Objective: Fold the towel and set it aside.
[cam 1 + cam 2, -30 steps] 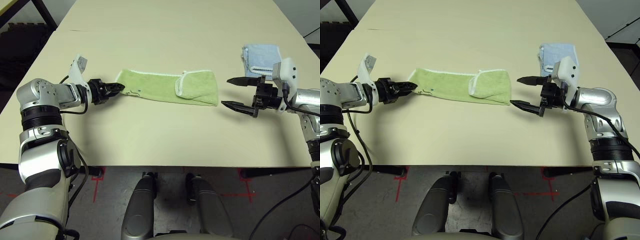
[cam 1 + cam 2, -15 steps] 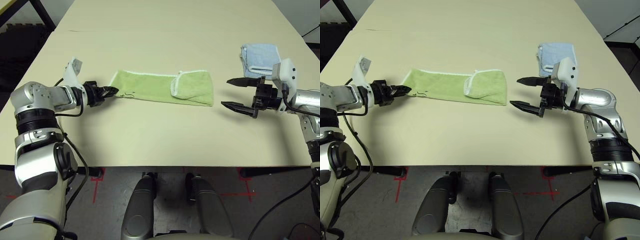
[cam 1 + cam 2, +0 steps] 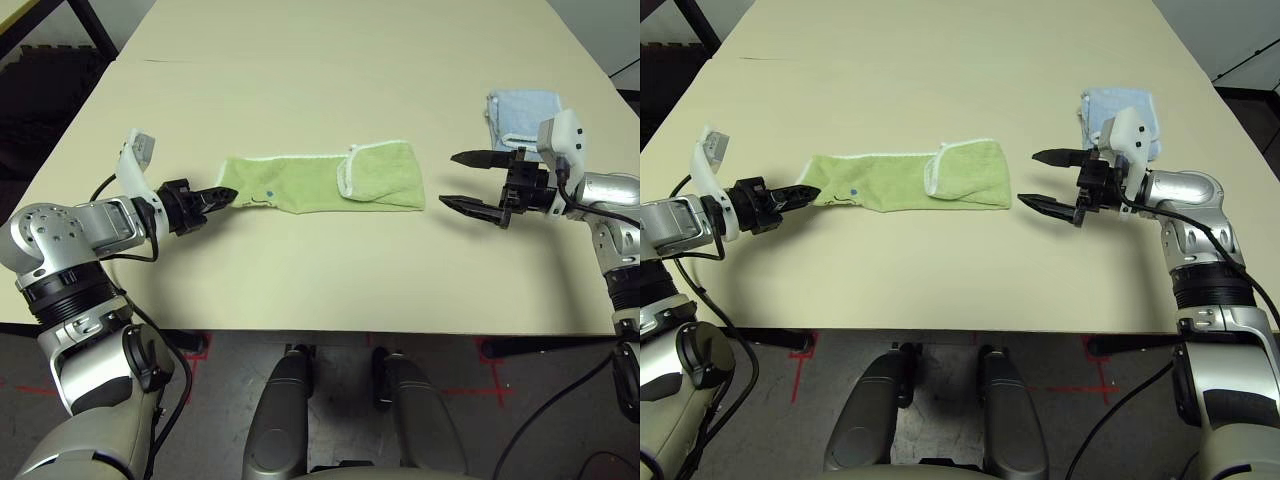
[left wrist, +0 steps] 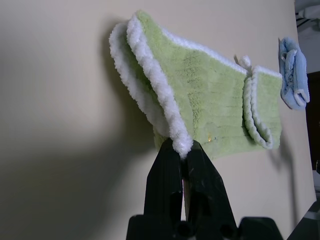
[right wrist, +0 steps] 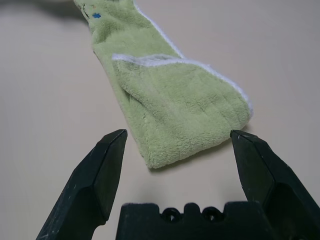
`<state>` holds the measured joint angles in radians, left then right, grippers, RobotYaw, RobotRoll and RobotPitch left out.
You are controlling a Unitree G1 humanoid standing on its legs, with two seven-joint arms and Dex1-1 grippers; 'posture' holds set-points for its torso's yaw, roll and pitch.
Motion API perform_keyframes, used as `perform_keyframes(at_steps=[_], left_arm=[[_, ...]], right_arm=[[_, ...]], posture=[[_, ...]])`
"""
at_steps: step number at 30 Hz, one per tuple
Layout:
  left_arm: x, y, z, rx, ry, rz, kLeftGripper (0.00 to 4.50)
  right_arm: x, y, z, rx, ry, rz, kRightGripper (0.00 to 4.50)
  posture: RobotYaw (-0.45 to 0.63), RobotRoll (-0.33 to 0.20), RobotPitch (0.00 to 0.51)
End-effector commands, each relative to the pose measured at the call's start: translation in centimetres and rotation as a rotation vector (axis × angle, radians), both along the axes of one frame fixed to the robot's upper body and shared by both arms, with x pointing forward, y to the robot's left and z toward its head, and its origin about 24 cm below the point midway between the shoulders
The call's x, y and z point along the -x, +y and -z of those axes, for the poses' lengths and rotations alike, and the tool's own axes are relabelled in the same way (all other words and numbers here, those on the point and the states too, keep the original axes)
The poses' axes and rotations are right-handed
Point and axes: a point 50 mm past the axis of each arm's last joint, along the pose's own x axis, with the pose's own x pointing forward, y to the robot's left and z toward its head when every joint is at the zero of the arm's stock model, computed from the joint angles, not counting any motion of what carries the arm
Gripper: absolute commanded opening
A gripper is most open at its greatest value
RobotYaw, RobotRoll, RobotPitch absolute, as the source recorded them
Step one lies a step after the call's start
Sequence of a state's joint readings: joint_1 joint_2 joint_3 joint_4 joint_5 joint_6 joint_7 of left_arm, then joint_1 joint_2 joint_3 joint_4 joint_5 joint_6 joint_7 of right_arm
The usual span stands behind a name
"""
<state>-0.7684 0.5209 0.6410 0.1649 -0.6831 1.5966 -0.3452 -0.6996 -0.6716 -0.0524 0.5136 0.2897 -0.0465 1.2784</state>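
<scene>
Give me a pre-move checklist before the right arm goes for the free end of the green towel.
1. Left gripper shut on the towel at its white-edged end: ok.
2. Right gripper open, empty, aimed at the near end of the towel: ok.
3. Right fingers on the towel: not ok, a gap remains.
4. Towel lying flat: not ok, its right end is folded over.
5. Light blue towel apart from the green one, behind the right gripper: ok.
6. Table bare in front of the towel: ok.

A broad beige table (image 3: 330,270) runs away from the camera, with a faint seam crossing its far part. Beneath its near edge lies grey floor (image 3: 215,395) marked with red tape crosses (image 3: 195,350); dark flooring borders the left side.
</scene>
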Motion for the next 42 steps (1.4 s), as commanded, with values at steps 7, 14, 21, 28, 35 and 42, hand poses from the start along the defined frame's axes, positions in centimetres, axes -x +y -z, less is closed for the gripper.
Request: perform_keyframes(at_steps=[7, 14, 21, 28, 35, 42], left_arm=[[-0.2, 2.2, -0.7, -0.1, 0.04, -0.047, 0.02], [-0.4, 3.2, -1.1, -0.137, 0.042, -0.043, 0.02], [-1.2, 2.4, -1.8, -0.168, -0.016, 0.001, 0.02], [-1.8, -4.9, -8.0, -0.159, -0.281, 0.294, 0.02], [-1.0, -10.2, -10.2, -0.109, -0.387, 0.535, 0.02], [-1.3, -12.3, -9.6, -0.135, -0.377, 0.628, 0.02]], right_arm=[[0.0, 0.0, 0.2, 0.022, 0.003, -0.011, 4.5], [0.0, 0.0, 0.2, 0.023, 0.003, -0.009, 4.5], [0.0, 0.1, 0.2, 0.023, 0.001, -0.008, 4.5], [0.1, -0.4, 0.4, 0.028, 0.01, 0.013, 4.5], [0.1, -1.9, 0.2, 0.026, 0.018, 0.06, 4.5], [0.7, -4.0, 0.5, 0.034, 0.042, 0.103, 4.5]], posture=[[0.12, 0.0, 0.188], [0.12, 0.0, 0.191], [0.12, 0.0, 0.191], [0.12, 0.0, 0.187], [0.11, 0.0, 0.185], [0.1, 0.0, 0.189]])
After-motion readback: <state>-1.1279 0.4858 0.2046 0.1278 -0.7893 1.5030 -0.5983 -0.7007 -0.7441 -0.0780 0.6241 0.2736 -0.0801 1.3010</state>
